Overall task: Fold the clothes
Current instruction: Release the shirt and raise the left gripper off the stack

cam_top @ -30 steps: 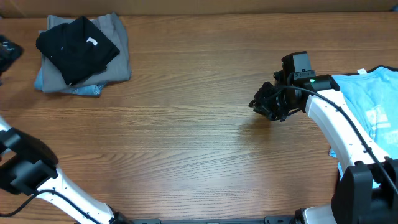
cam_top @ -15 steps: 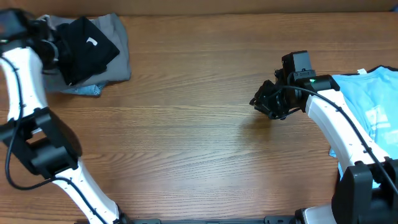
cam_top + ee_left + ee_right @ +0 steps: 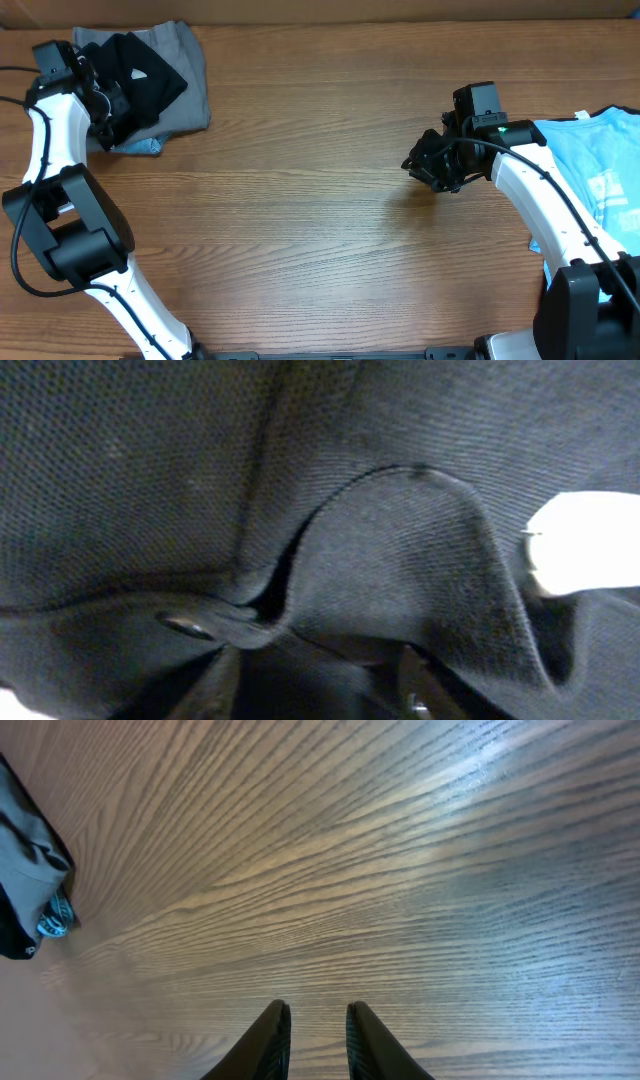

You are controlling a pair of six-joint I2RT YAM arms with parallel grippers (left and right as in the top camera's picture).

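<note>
The black T-shirt (image 3: pixel 145 75) with a small white tag lies on top of a stack at the table's far left corner. My left gripper (image 3: pixel 107 108) is pressed into its left side. The left wrist view is filled with black fabric (image 3: pixel 380 550) and the white tag (image 3: pixel 585 545). My left gripper (image 3: pixel 320 685) shows its fingers (image 3: pixel 222 682) dimly, apart, with dark cloth between them. The light blue printed T-shirt (image 3: pixel 600 170) lies at the right edge. My right gripper (image 3: pixel 422 165) hovers over bare wood left of it. The right gripper (image 3: pixel 318 1020) is empty and has only a narrow gap.
Under the black T-shirt lie a grey garment (image 3: pixel 190 95) and a light blue one (image 3: pixel 140 147). The stack also shows at the left edge of the right wrist view (image 3: pixel 25 870). The wooden table (image 3: pixel 300 220) stretches between the two arms.
My left arm has swung in from the left edge onto the stack, and the black T-shirt has been pushed and rumpled. The right arm has not moved.
</note>
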